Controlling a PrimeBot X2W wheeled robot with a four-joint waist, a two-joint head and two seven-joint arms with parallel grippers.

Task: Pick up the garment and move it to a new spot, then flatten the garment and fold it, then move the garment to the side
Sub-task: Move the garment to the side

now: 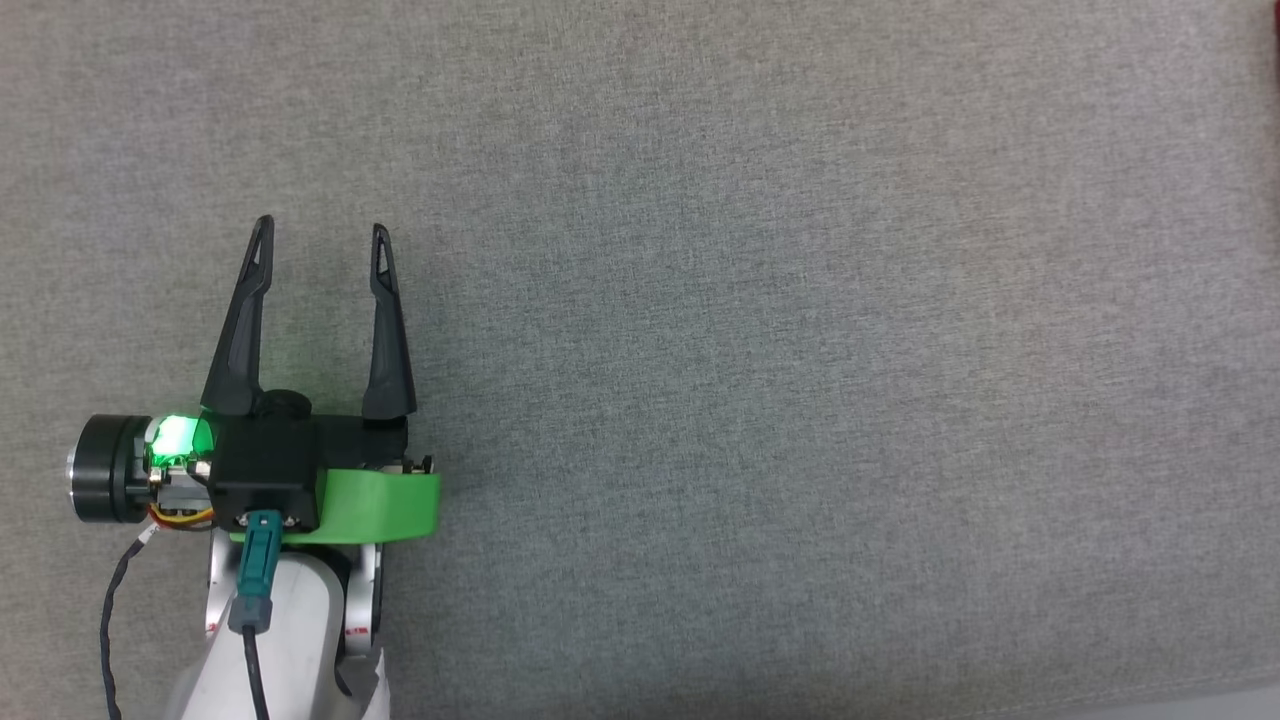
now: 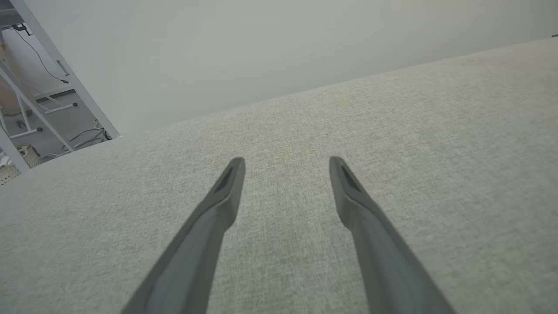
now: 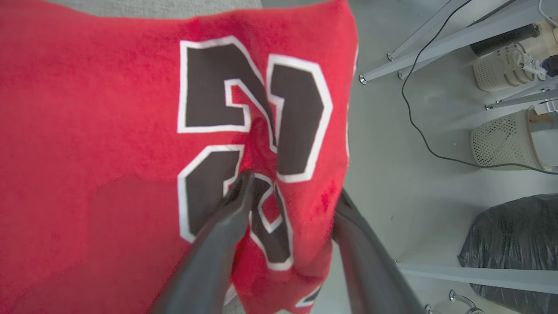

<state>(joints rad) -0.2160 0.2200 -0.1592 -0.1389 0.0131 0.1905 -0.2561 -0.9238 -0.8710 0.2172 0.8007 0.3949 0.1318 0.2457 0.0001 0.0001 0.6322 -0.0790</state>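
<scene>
The red garment, black white-edged numerals showing, spreads across the left and centre of the right wrist view, one edge bunched between the right gripper's parted, unclosed fingers. Soft, light and floppy, it will likely sag, so a pinch at a hem looks safest. At the head view's lower left, the left gripper hovers wide and empty over the grey cloth surface.

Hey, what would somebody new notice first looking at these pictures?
The red garment with big black, white-edged numerals spreads across the right wrist view's left and middle, the right gripper straddling a bulge of it with its fingers. In the head view's lower left, the left gripper stands open over grey cloth, a bright green band at its base.
</scene>
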